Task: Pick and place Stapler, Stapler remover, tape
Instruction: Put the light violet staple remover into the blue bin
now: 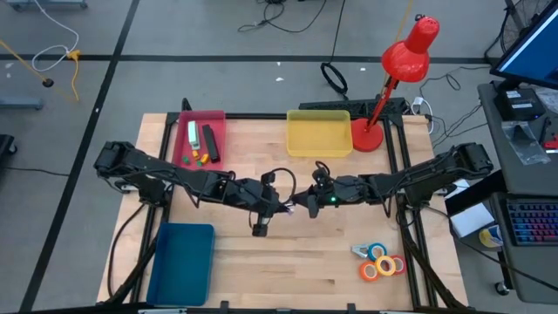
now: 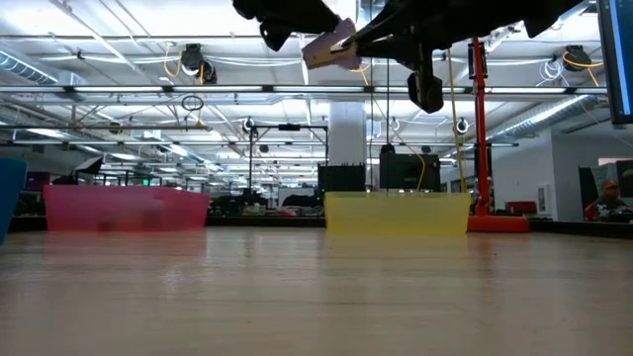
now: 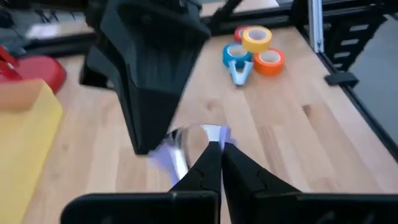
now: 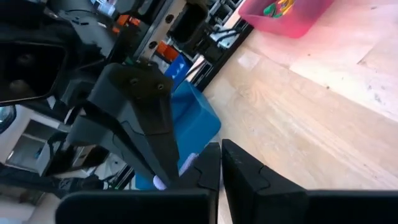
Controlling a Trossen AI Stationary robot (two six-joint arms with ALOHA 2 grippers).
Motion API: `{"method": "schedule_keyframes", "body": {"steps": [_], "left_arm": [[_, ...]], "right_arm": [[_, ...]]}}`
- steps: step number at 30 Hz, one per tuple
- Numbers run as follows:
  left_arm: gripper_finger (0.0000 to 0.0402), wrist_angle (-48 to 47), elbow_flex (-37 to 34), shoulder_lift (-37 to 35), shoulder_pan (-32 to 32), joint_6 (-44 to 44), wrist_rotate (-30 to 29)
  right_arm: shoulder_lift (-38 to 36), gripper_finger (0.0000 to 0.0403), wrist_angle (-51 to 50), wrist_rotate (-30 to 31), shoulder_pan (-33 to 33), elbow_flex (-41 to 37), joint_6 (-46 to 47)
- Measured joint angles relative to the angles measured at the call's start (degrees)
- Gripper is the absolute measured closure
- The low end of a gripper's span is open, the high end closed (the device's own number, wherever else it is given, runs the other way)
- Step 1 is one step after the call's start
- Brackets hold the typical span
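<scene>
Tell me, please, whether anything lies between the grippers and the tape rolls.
Nothing visible does. The left gripper and right gripper meet over mid-table at a small pale object; only bare table separates them from the tape rolls.

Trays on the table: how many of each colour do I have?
Pink tray: 1
Yellow tray: 1
Blue tray: 1
Total: 3
</scene>
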Motion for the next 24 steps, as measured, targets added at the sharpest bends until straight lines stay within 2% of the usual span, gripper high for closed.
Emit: {"method": "schedule_keyframes", "body": {"steps": [5, 12, 16, 21, 24], "left_arm": [[0.0400, -5.22, 0.63, -0.04, -0.33, -3.08, 1.94], [0.0401, -26.88, 8.02, -0.04, -2.05, -9.93, 1.73], [0.0401, -44.74, 12.87, -0.17, -4.53, -20.42, 1.53], [0.0401, -64.70, 13.22, -0.15, -10.03, -38.49, 1.39], [0.0401, -70.26, 11.86, -0.22, -15.46, -49.12, 1.62]], "right_arm": [[-0.02, 0.0368, -0.65, -1.23, 0.06, 0.00, 0.04], [-0.02, 0.0315, -1.79, -1.46, -0.44, 0.00, -0.17], [-0.02, 0.0297, -2.01, -1.43, -0.90, 0.00, -1.18], [-0.02, 0.0285, -2.04, -1.47, -0.87, 0.00, -2.82], [-0.02, 0.0285, -2.10, -1.46, -0.87, 0.00, -2.94]]}}
